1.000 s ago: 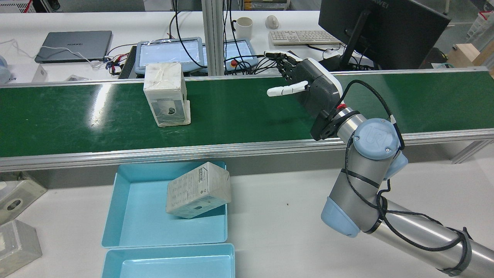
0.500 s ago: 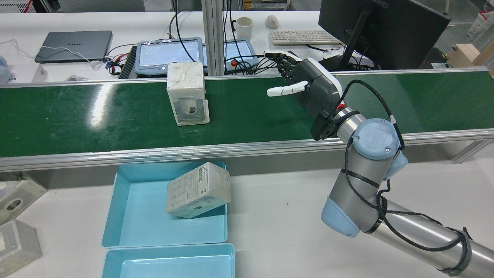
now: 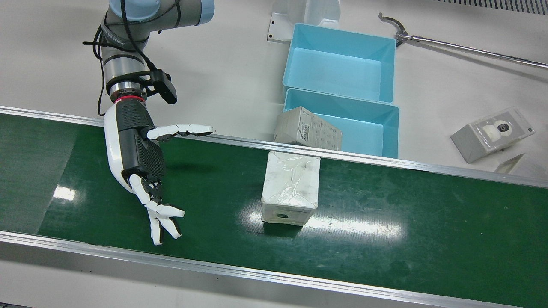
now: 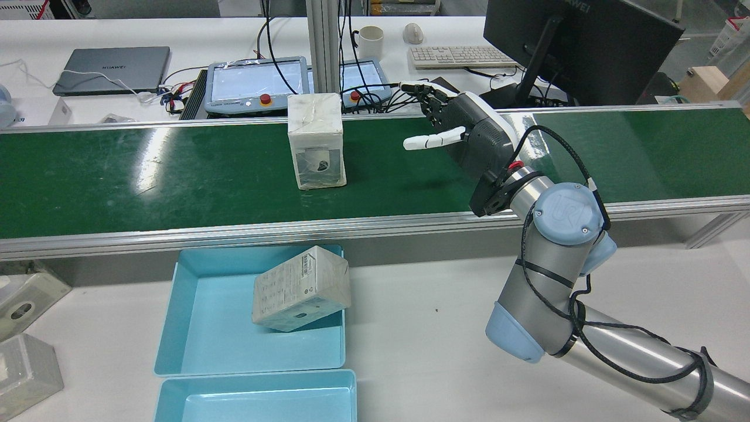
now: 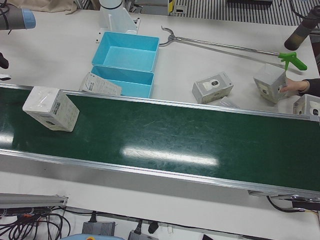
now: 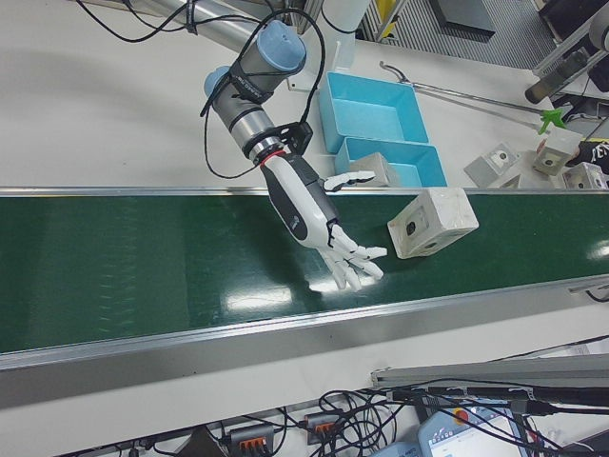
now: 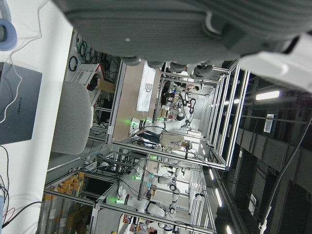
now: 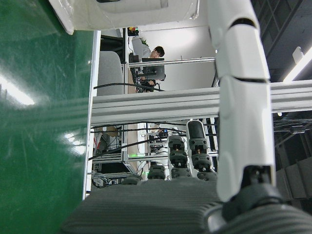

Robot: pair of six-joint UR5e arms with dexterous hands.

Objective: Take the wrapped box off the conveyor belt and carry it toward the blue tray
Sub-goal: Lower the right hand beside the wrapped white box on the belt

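Observation:
The wrapped box (image 4: 315, 139) stands upright on the green conveyor belt (image 4: 146, 176), and it also shows as the wrapped box (image 3: 291, 188) in the front view. My right hand (image 4: 469, 132) hovers open over the belt a short way to the box's right in the rear view, palm facing it, touching nothing. The box (image 6: 433, 222) sits just beyond the spread fingertips (image 6: 354, 267). The blue tray (image 4: 205, 316) lies on the table below the belt's near rail. My left hand (image 7: 170, 24) does not show in the rear view.
Another wrapped box (image 4: 302, 288) leans on the tray's right wall. A second blue tray (image 4: 258, 398) sits in front of it. More boxes (image 4: 23, 363) lie at the table's left edge. A grabber tool (image 3: 462, 47) lies by the trays. A person's hand (image 5: 295, 87) holds a box.
The wrapped box has travelled right along the belt in the rear view, closing on my right hand. The hand has shifted only slightly and stays open.

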